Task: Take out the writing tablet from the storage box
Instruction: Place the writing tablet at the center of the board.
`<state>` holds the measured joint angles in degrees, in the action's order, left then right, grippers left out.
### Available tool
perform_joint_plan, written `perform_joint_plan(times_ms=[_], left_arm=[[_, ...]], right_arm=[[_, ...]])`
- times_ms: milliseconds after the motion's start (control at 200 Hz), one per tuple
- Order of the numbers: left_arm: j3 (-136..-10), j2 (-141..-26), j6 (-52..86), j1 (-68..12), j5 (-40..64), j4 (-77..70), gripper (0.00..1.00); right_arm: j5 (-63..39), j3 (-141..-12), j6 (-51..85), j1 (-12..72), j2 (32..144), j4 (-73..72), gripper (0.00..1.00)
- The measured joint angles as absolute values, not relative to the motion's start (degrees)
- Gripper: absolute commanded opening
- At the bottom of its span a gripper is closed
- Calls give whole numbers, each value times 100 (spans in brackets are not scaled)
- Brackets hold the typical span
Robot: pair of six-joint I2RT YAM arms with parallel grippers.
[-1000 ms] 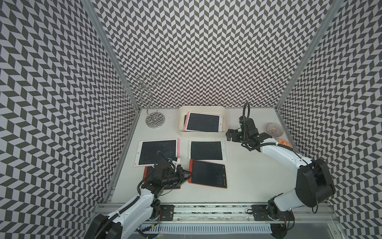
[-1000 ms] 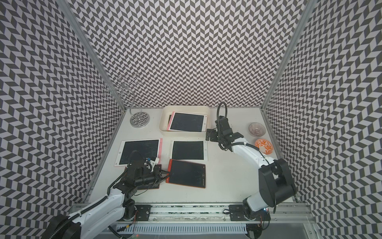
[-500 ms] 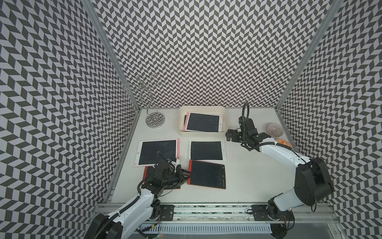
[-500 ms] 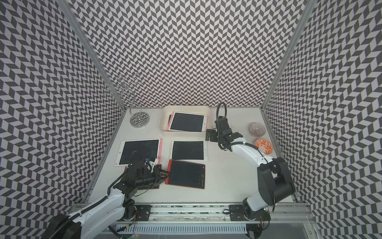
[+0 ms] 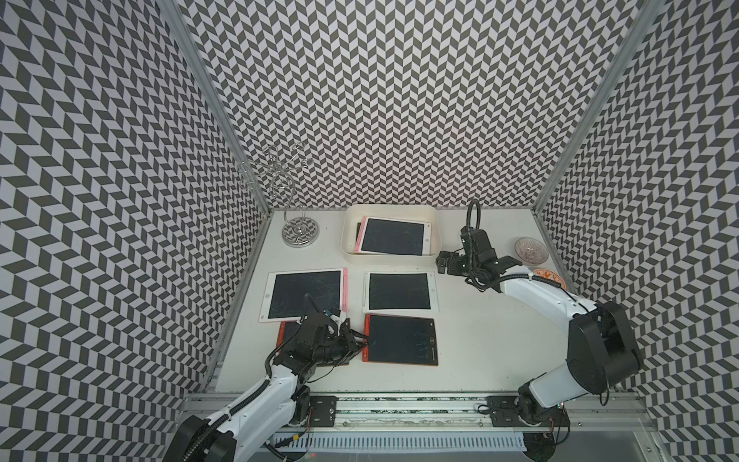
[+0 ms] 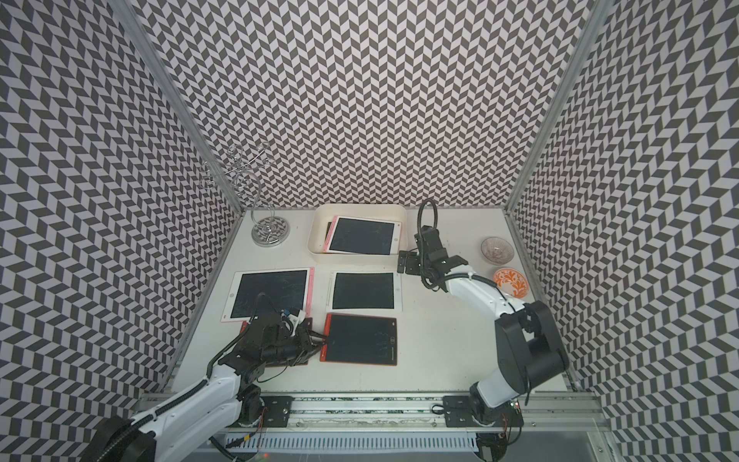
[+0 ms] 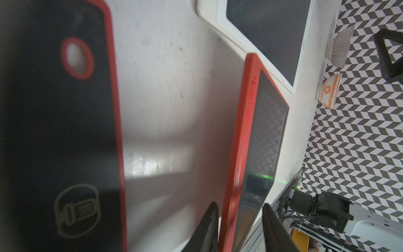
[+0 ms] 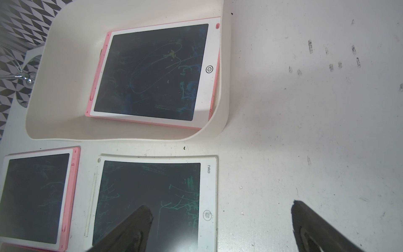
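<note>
Fingers [image 7: 207, 229] of the left gripper [image 5: 357, 343] sit on either side of the red tablet's [image 5: 400, 340] near edge with only a narrow gap between them. I cannot tell whether they are pressing it or merely flanking it. That tablet lies on the table [image 5: 500, 340], outside the box. The right gripper [image 5: 443, 264] is spread wide and empty, just beside the near right corner of the storage box [image 5: 347, 240]. Its fingers [image 8: 130, 229] are partly over the white tablet [image 5: 398, 291].

The writing tablet [image 5: 394, 237], white with a pink edge, is in the box but not flat. Its right side leans against the box wall, and a dark edge shows beneath it on the left.

What could go wrong, as I judge it:

- The tablet's right edge touches the wall, so a finger may pinch wall and tablet together and lift the light box too.
- The tablet is thin and smooth, so a shallow grip on 1 edge could let it swing or slip back in.
- Whatever lies underneath may be dragged along or shifted.
- If 1 left finger is under the red tablet, pulling the arm back could drag it. The arm also hangs over a 2nd red tablet [image 5: 284, 332].
- 4 tablets crowd the table, so a careless set-down could land on 1 of them.
- The right arm runs close by 2 bowls, the glass bowl [image 5: 530, 250] and the orange bowl [image 5: 551, 276]. A wide swing could knock them.
</note>
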<state>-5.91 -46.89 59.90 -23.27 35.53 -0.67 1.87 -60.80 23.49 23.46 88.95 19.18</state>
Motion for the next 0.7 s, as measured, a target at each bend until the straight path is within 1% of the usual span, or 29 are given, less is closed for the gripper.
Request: perform_joint_plan(times_ms=[55,145,210,335,416,476,526,616,701], left_arm=[[-639,-4707,5966,-2329,3538,-12,39],[-751,-4744,5927,-2327,3498,84,46],[-832,-4753,5878,-2329,3461,169,48],[-1017,-4755,5769,-2329,3350,340,57],[-1144,-4757,5688,-2329,3260,486,60],[-1219,-4757,5642,-2329,3197,569,64],[-1271,-4757,5596,-2329,3144,637,68],[-1374,-4757,5544,-2329,3033,808,82],[-1529,-4766,5408,-2329,2897,1004,97]], right_arm=[[187,-6080,2346,2346,8912,1920,99],[187,-6082,2344,2346,8934,1920,100],[187,-6095,2342,2346,8941,1922,99],[189,-6187,2331,2346,8967,1922,100],[191,-6248,2307,2346,8982,1922,100],[209,-6294,2287,2346,8993,1922,99],[235,-6329,2257,2346,9004,1927,100],[296,-6381,2206,2346,9008,1929,99],[340,-6449,2187,2346,9013,1944,100]])
